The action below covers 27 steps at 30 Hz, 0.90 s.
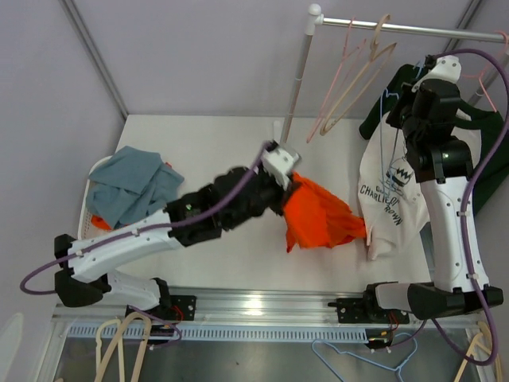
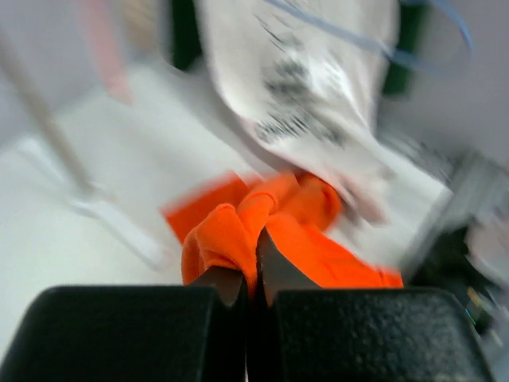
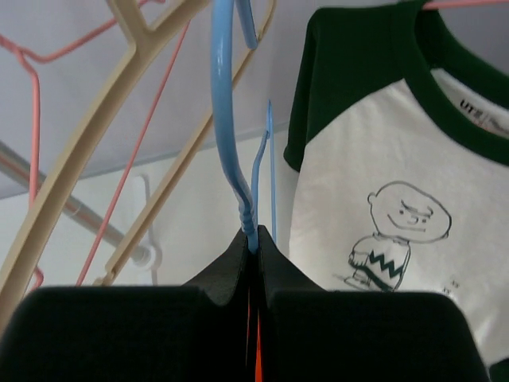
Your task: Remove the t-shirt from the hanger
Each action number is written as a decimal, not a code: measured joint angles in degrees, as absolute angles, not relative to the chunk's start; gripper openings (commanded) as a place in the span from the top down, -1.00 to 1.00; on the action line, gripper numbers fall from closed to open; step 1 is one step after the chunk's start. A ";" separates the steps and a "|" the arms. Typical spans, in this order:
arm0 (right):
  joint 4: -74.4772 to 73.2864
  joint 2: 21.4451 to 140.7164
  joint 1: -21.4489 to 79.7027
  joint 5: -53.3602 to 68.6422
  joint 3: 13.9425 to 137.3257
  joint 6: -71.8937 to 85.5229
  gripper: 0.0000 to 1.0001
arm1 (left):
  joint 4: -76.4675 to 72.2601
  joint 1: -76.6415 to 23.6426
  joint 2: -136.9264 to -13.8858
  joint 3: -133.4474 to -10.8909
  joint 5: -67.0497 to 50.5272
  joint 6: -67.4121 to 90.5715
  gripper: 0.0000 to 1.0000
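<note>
The orange t-shirt (image 1: pixel 322 216) is held up over the white table, its right end reaching under the hanging white shirt. My left gripper (image 1: pixel 289 185) is shut on the orange shirt's left end; in the left wrist view the cloth (image 2: pixel 227 239) is pinched between the closed fingers (image 2: pixel 254 248). My right gripper (image 1: pixel 398 99) is raised by the rail and shut on the thin blue hanger (image 1: pixel 382 139). In the right wrist view the hanger's neck (image 3: pixel 232 119) rises from the closed gripper (image 3: pixel 252 243). The orange shirt is not on it.
A white and dark green Charlie Brown t-shirt (image 1: pixel 390 191) hangs from the rail (image 1: pixel 413 30) beside my right arm. Beige and pink hangers (image 1: pixel 354 76) hang left of it. The rack pole (image 1: pixel 296 79) stands mid-table. A basket with blue-grey clothes (image 1: pixel 131 187) is at left.
</note>
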<state>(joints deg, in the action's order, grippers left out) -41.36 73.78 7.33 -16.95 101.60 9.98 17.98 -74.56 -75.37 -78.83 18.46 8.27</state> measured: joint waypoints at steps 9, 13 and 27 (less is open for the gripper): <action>-28.03 79.99 5.58 -16.95 106.78 5.41 1.00 | 21.91 -49.25 -75.09 -97.78 19.70 0.30 0.99; -24.53 83.18 4.82 -16.69 111.28 3.99 1.00 | 20.01 -39.57 -75.64 -105.32 20.12 -2.92 0.99; -22.17 93.62 1.04 -13.15 117.97 3.38 1.00 | 10.02 1.85 -83.13 -128.07 18.57 -1.43 0.98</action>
<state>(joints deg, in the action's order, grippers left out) -22.17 93.62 1.04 -13.15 117.97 3.38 10.02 1.85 -83.13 -128.07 18.57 -1.43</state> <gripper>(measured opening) 0.021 0.011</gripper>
